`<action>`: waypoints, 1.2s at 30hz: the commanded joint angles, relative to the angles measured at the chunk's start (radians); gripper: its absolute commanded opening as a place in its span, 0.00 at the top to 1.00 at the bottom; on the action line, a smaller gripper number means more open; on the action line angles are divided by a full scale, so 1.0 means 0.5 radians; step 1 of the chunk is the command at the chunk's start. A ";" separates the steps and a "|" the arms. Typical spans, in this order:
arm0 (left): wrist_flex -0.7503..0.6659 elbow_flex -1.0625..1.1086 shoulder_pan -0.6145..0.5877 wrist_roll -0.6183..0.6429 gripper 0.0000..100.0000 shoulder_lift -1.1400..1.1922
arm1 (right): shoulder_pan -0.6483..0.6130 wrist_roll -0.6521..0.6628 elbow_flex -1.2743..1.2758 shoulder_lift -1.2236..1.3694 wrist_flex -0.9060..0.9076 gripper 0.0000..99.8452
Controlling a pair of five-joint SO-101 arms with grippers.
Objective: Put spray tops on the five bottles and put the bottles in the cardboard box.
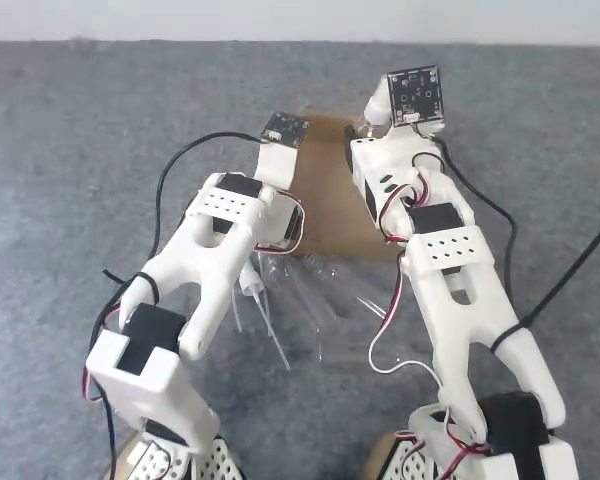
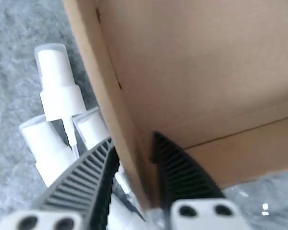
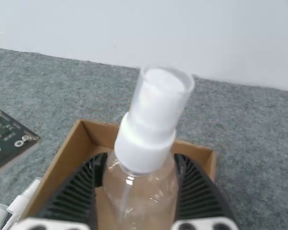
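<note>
Our right pincer (image 3: 140,163) is clamped on the clear plastic bottle (image 3: 134,201), its ribbed fingers pressed against both shoulders. The white spray top (image 3: 151,120) sits on the neck and leans slightly. The bottle hangs over the open brown cardboard box (image 3: 67,163), inside its rim. Our left pincer (image 2: 134,141) is closed on the box's side wall near a corner, one finger inside and one outside. Loose white spray tops (image 2: 60,91) lie just outside that wall on the grey table (image 2: 9,48). From above, we see the left arm (image 1: 210,260) and right arm (image 1: 450,280) stretched forward, wrists at the box's two sides.
</note>
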 commanded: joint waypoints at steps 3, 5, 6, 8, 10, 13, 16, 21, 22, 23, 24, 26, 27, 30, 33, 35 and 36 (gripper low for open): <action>0.028 -0.189 -0.110 0.012 0.80 -0.123 | 0.026 -0.006 -0.018 -0.133 -0.026 0.99; 0.114 -0.327 -0.178 0.012 0.80 -0.123 | 0.020 -0.006 -0.018 -0.133 -0.026 0.99; 0.169 -0.404 -0.203 0.009 0.80 -0.123 | 0.017 -0.006 -0.018 -0.133 -0.026 0.99; 0.285 -0.545 -0.230 0.000 0.80 -0.123 | 0.014 -0.009 -0.018 -0.133 -0.026 0.99; 0.399 -0.680 -0.242 -0.003 0.80 -0.126 | 0.014 -0.009 -0.018 -0.133 -0.026 0.99; 0.491 -0.772 -0.242 -0.006 0.80 -0.242 | 0.014 -0.012 -0.018 -0.152 -0.026 0.99; 0.488 -0.689 -0.258 0.055 0.80 -0.528 | 0.011 -0.006 -0.021 -0.186 -0.026 0.99; 0.328 -0.121 -0.414 0.147 0.80 -1.191 | -0.087 -0.006 -0.021 -0.318 0.124 0.99; 0.298 0.035 -0.454 0.132 0.80 -1.329 | -0.130 -0.006 -0.021 -0.339 0.155 0.99; 0.270 0.192 -0.485 0.089 0.80 -1.464 | -0.173 -0.006 -0.021 -0.351 0.164 0.99; 0.245 0.351 -0.525 0.052 0.80 -1.602 | -0.229 -0.006 -0.021 -0.361 0.164 0.99; 0.196 0.664 -0.626 -0.015 0.80 -1.878 | -0.324 -0.006 -0.040 -0.333 0.140 0.99; 0.172 0.806 -0.678 -0.049 0.80 -2.007 | -0.358 -0.006 -0.061 -0.302 0.109 0.99; 0.120 1.177 -0.856 -0.153 0.80 -2.384 | -0.391 -0.006 -0.184 -0.103 -0.041 0.99; 0.101 1.475 -0.982 -0.196 0.80 -2.700 | -0.388 -0.006 -0.399 0.198 -0.130 0.99; 0.104 1.659 -1.016 -0.196 0.80 -2.897 | -0.385 -0.006 -0.543 0.397 -0.127 0.99; 0.104 1.732 -1.019 -0.196 0.80 -2.980 | -0.385 -0.006 -0.598 0.486 -0.127 0.99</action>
